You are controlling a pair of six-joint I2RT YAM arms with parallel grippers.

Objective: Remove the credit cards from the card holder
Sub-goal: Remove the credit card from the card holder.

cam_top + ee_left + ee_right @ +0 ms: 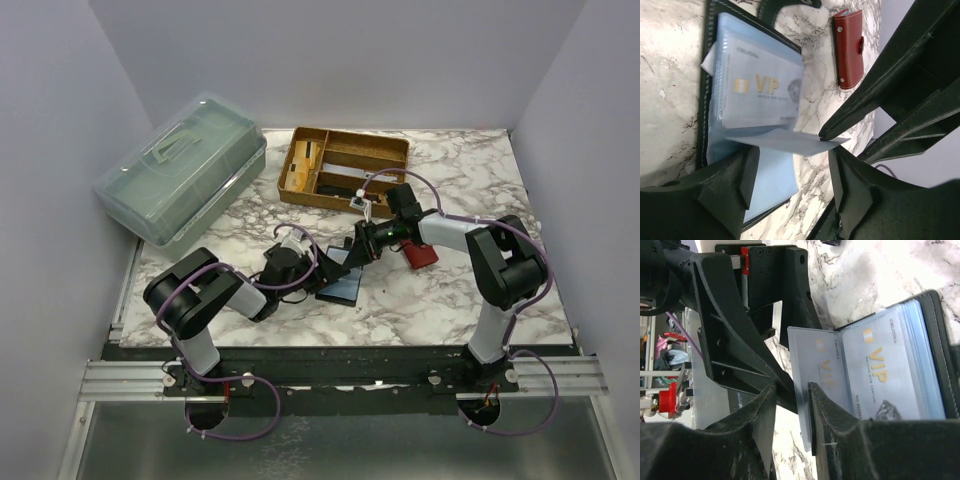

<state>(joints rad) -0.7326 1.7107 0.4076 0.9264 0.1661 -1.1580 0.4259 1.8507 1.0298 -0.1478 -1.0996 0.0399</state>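
Observation:
The black card holder (340, 283) lies open on the marble table, its blue-tinted clear sleeves showing. A pale grey credit card printed "VIP" (760, 92) sits in the top sleeve and also shows in the right wrist view (880, 375). One sleeve leaf (790, 142) is lifted and stands on edge. My right gripper (790, 410) is open, its jaws either side of that leaf (812, 370), which lies against one finger (822, 415). My left gripper (790, 185) is open, low over the holder's near end, with one finger (740, 177) over the blue sleeve. Both grippers meet over the holder in the top view (330, 262).
A red snap-closed key case (420, 254) lies just right of the holder and shows in the left wrist view (849, 47). A wooden compartment tray (345, 165) stands at the back centre. A pale green lidded plastic box (185, 170) stands at the back left.

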